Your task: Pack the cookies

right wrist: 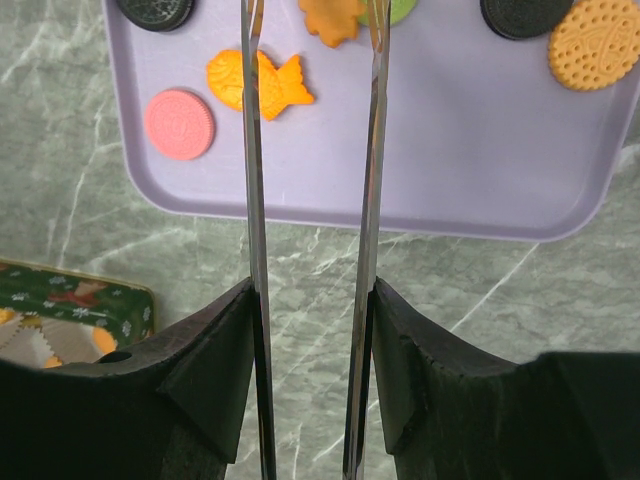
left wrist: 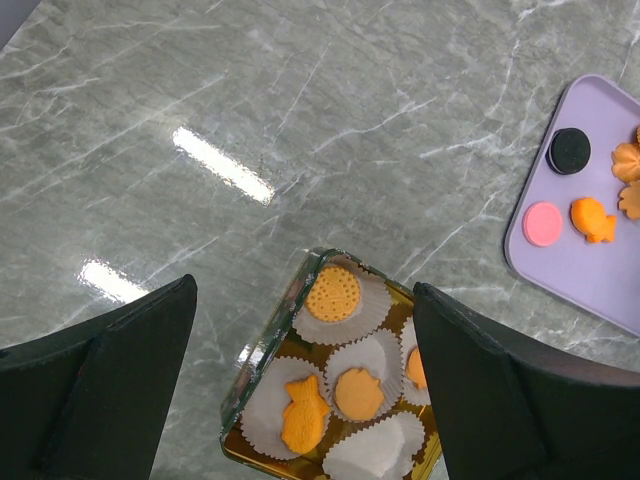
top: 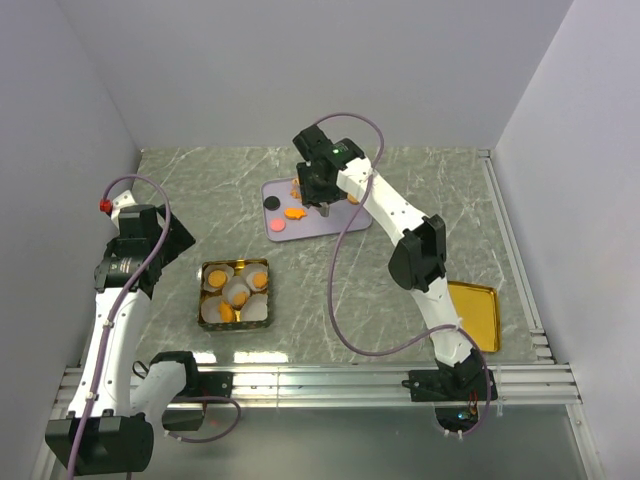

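The cookies lie on a lilac tray (top: pixel 335 222): an orange fish (right wrist: pixel 258 82), a pink disc (right wrist: pixel 180 124), black discs (right wrist: pixel 525 14), an orange round (right wrist: pixel 598 42) and a shaped orange piece (right wrist: pixel 335 18) beside a green one. My right gripper (top: pixel 322 205) hangs over the tray with its long metal blades (right wrist: pixel 312 15) open and the shaped orange piece below the tips. A gold tin (top: pixel 205 268) holds white paper cups with several orange cookies (left wrist: pixel 333 293), one of them a fish (left wrist: pixel 303 414). My left gripper (left wrist: pixel 305 296) is open and empty to the left of the tin (left wrist: pixel 262 352).
The tin's gold lid (top: pixel 473 313) lies at the right by the right arm's base. White walls close in the green marble table on three sides. A metal rail runs along the near edge. The lilac tray also shows in the left wrist view (left wrist: pixel 590 275).
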Tool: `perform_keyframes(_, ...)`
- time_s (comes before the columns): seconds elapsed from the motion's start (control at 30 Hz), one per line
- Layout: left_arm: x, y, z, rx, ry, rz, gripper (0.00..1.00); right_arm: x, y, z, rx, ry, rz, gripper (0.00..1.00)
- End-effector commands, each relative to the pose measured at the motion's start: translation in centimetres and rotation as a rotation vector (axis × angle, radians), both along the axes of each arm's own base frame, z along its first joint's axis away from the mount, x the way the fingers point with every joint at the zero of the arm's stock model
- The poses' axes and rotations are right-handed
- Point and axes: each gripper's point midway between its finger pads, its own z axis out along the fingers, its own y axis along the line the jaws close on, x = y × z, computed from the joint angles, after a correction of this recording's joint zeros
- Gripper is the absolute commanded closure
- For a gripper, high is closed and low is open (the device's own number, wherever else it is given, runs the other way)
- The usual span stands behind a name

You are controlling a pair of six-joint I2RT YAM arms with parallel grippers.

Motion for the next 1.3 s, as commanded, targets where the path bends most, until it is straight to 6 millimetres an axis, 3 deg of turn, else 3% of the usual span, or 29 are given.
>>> perform_keyframes(0.0,0.5,0.1,0.4,0.008,-0.022,-0.01,0.05,1.6,-0.1,0.1,0.012,-0.038,-0.041,0.46)
perform_keyframes(0.37,0.5,0.0,0.3,0.006,-0.018,-0.016,0.05,1.2,0.3,-1.3,0.032,0.005,-0.045,0.5)
perform_keyframes(0.77,0.4,0.0,0.6,0.007,-0.029,-0.017,0.06,0.6,-0.2,-0.9,0.03,0.009,-0.052,0.7)
perform_keyframes(0.97,0.4,0.0,0.6,0.006,-0.032,-0.019,0.06,0.3,-0.4,1.5,0.058,-0.023,-0.062,0.73)
perform_keyframes(1.27,0.5,-0.3,0.6,0.004,-0.03,-0.03,0.06,-1.3,-1.3,8.0,0.144,-0.111,-0.073,0.77)
